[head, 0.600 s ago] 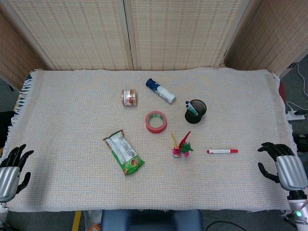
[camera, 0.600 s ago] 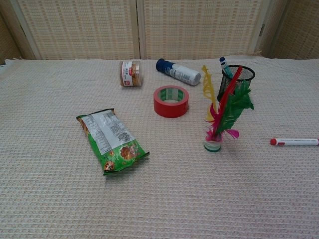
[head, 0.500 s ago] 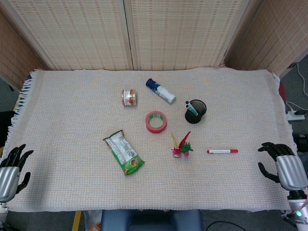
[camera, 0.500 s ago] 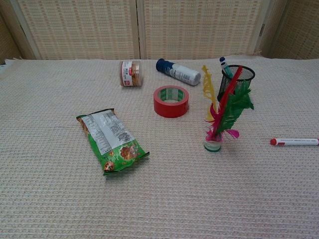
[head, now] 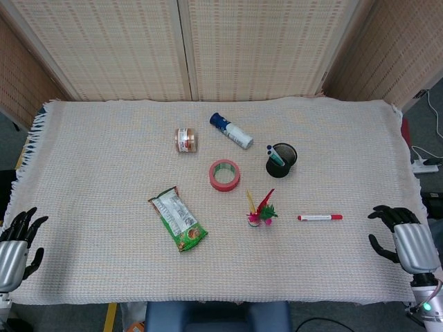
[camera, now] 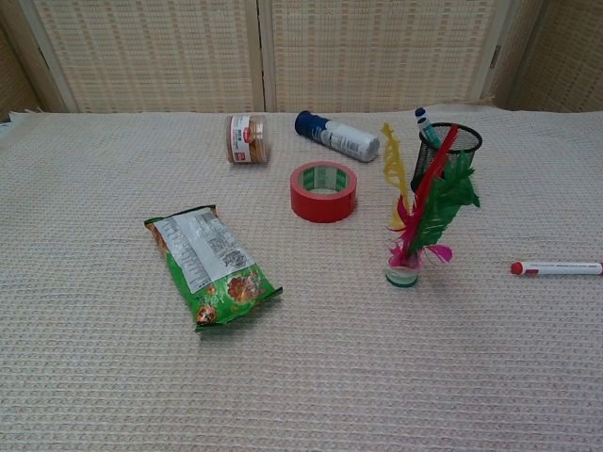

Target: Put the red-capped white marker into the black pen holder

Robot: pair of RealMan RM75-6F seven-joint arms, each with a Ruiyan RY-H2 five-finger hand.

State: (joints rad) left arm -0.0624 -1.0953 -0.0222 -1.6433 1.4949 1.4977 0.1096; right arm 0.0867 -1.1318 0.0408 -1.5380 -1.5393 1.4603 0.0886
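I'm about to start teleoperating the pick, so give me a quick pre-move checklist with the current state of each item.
1. Red-capped white marker lies flat on the cloth, nothing touching it: ok.
2. Right robot hand is empty, fingers apart, at the table's near right edge: ok.
3. Path from that hand to the marker is bare cloth: ok.
4. Black mesh pen holder stands upright beyond the marker: ok.
5. Room inside the holder: it already holds pens with blue caps; free space cannot tell.
6. Feathered shuttlecock toy stands to the marker's left, apart from it; watch it during the lift: ok.
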